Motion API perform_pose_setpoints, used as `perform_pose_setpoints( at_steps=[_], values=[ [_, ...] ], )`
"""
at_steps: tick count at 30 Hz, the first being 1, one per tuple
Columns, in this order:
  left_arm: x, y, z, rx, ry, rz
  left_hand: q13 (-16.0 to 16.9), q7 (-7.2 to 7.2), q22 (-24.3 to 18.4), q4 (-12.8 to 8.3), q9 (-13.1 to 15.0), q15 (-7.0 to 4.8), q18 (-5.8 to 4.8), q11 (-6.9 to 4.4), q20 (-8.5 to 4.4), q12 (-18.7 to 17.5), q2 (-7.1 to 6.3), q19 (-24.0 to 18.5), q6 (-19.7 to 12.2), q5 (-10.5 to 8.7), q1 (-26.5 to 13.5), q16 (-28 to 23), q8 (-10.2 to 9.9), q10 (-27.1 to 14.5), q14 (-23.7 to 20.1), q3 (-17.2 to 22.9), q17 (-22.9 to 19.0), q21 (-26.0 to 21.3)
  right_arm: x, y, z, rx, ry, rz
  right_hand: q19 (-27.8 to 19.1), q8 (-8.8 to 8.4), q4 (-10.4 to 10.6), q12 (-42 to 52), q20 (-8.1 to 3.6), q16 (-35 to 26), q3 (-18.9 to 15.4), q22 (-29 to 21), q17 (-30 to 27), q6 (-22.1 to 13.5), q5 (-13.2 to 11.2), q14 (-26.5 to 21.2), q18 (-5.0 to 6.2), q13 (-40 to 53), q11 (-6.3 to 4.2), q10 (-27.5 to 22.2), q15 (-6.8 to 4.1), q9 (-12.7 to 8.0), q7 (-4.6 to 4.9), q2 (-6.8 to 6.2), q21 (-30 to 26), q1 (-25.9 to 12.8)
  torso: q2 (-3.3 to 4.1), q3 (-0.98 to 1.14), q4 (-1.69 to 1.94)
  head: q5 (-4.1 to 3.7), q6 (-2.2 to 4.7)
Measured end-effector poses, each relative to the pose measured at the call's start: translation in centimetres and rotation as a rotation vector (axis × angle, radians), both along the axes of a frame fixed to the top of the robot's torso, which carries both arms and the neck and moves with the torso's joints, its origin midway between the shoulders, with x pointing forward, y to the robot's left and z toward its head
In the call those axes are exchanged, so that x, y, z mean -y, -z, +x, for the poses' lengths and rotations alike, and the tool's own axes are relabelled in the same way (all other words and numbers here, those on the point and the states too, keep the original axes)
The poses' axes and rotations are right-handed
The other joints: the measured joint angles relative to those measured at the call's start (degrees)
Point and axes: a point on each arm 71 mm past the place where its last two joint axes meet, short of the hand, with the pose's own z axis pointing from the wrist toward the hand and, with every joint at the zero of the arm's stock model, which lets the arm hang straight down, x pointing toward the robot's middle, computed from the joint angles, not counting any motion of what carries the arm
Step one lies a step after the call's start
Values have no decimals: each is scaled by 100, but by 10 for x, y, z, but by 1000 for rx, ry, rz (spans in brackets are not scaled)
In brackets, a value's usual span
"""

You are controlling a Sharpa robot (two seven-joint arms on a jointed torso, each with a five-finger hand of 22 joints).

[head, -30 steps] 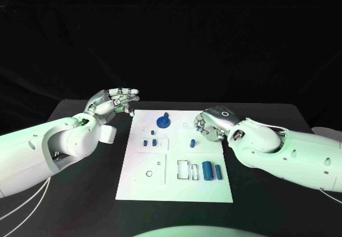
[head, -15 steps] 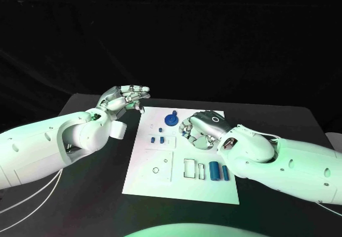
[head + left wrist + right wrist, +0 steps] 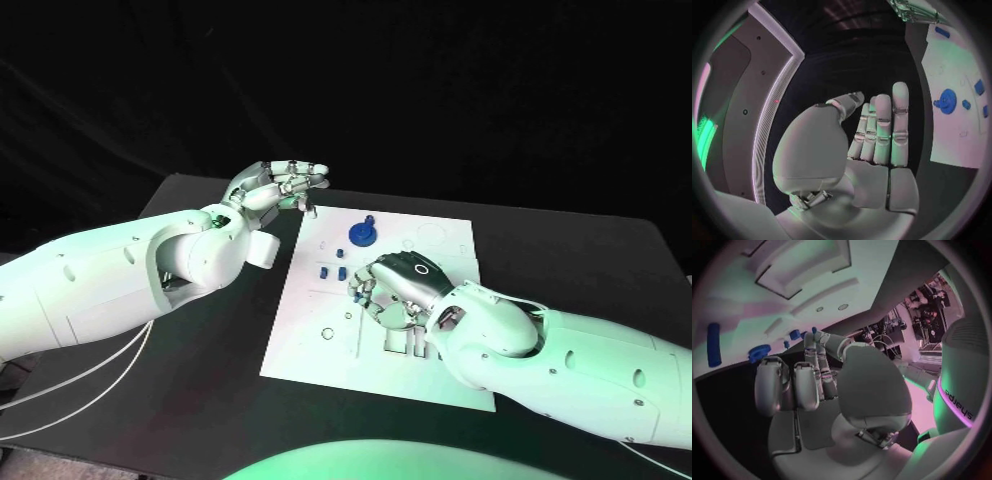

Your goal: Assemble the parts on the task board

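The white task board (image 3: pixel 310 340) lies in the middle of the black table. A round blue part (image 3: pixel 361 235) stands near its far edge, with three small blue parts (image 3: pixel 332 271) just nearer. My right hand (image 3: pixel 392 290) hovers low over the board's middle with its fingers curled in; what lies under them is hidden. A small blue bit (image 3: pixel 353 297) shows at its fingertips. My left hand (image 3: pixel 283 181) is raised off the board's far left corner and holds nothing. In the left wrist view its fingers (image 3: pixel 882 130) lie straight beside the board (image 3: pixel 954 135). A blue cylinder (image 3: pixel 714 337) lies on the board.
Bare black table (image 3: pixel 188 360) runs down the board's left side, and more (image 3: pixel 577 260) lies to its right. My right forearm (image 3: pixel 562 350) covers the board's near right part. Rectangular cut-outs (image 3: pixel 801 270) mark the board.
The camera has shifted. My right hand has moved from the board's right edge to over its middle, covering the small blue part that lay there. My left hand stays by the far left corner.
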Motion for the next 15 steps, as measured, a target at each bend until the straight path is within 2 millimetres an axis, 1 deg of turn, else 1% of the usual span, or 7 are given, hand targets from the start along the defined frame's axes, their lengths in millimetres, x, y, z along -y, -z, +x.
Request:
perform_pose_setpoints(
  at_steps=[2,5,9,15],
  values=[
    [1,0,0,0,2,-1,0,0,0,0,0,0,0,0,0,0,0,0,0,0,0,0,0,0,0,0,0,0,-3,5,-2,-11,-4,2,0,0,0,-18,0,0,0,0,0,0,0,0,0,-1,0,0,0,0,0,1,0,-1,-1,1,0,32,-18],
    [2,0,0,0,4,-2,0,0,0,0,0,0,0,0,0,0,0,0,0,0,0,0,0,0,0,0,0,0,-5,9,-3,-21,-7,3,0,-5,9,-24,0,0,-10,0,-8,-4,-76,0,0,-1,0,0,0,0,-3,20,0,-56,-3,5,2,70,-40],
    [2,0,0,-1,3,-1,0,0,0,0,0,0,0,0,0,0,0,0,0,0,0,0,0,0,0,0,0,0,-8,12,-2,-26,-9,5,0,-7,9,-46,0,0,-41,-1,-8,-11,-121,0,1,0,0,0,0,12,-9,22,0,-99,-7,12,4,86,-55],
    [2,1,1,-1,2,0,0,0,1,0,0,0,0,0,0,0,0,0,0,0,0,0,0,0,0,0,1,0,-10,16,-3,-33,-13,4,0,-24,9,-45,0,0,-41,-1,-8,-12,-122,0,1,1,0,0,0,20,-10,22,0,-99,-5,10,0,104,-74]
  ],
)
